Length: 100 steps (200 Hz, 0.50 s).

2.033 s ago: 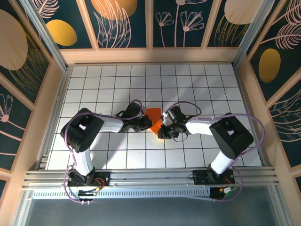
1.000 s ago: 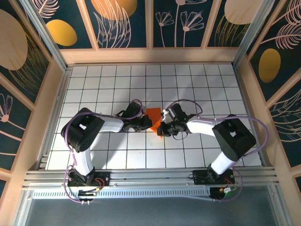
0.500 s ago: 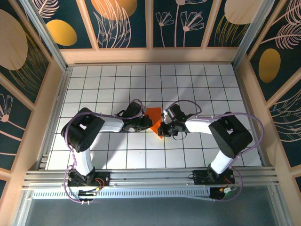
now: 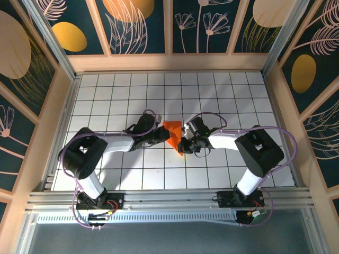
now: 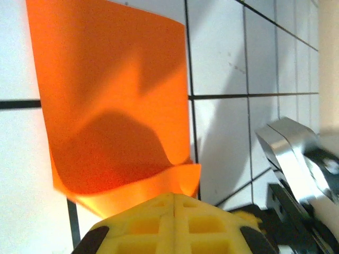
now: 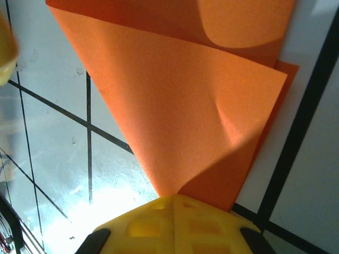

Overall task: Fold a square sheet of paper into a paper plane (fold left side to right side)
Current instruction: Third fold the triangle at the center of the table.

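1. Find the square sheet of paper point(image 4: 172, 130) at mid-table on the white grid table point(image 4: 222, 95). Partly folded into layers: wide at the far end, narrowing to a point at the near end.
2. Read the long axis as running far to near, with the near point leaning slightly right.
3. Note the left gripper point(image 4: 161, 137) just above the paper's left edge, jaws closed but not on it. In the left wrist view, see the near rim of the paper point(image 5: 116, 106) curl up and vanish behind the yellow pads point(image 5: 137, 225).
4. Note the right gripper point(image 4: 183, 144) touching the near right part, jaws clamped on paper. In the right wrist view, follow the layers of the sheet point(image 6: 180, 106) tapering straight down into the pads point(image 6: 143, 225).
5. Place the paper directly between the two grippers, left jaws on its left and right jaws on its right; neither arm nearer, only the right in contact.
6. Judge the left-to-right fold as needing the left edge carried across the long axis while the right grip anchors. Beware of opposing pulls: likely to tear or buckle thin paper.
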### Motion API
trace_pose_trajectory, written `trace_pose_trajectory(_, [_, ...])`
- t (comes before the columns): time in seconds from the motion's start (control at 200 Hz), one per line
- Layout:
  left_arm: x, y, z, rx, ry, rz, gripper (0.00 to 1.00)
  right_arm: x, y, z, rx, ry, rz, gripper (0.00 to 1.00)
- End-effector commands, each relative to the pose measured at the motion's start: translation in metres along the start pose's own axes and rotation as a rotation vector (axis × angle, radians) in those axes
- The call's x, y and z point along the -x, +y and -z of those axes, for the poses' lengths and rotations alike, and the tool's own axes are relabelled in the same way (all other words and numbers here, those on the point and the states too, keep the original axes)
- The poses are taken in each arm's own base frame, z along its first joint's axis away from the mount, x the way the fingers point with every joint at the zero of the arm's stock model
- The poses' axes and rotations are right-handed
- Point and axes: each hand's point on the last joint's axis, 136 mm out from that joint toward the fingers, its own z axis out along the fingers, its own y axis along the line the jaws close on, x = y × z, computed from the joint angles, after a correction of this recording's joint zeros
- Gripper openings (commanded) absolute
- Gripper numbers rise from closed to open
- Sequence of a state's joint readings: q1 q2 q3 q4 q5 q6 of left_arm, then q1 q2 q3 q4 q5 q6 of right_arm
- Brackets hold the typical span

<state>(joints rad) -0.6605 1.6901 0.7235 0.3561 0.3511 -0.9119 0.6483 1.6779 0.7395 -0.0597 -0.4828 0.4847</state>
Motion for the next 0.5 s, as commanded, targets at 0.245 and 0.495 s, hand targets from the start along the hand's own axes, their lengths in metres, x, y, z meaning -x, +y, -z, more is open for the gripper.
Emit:
trace_pose_trajectory(0.245, [-0.025,-0.028,-0.007,-0.133,0.040,0.005,0.03,-0.033,-0.060,-0.011,-0.201,0.089,-0.062,0.00])
trace_pose_trajectory(0.495, [-0.031,-0.015,-0.024,-0.100,0.067,0.025,0.03,-0.034,-0.064,-0.011,-0.221,0.094,-0.062,0.00])
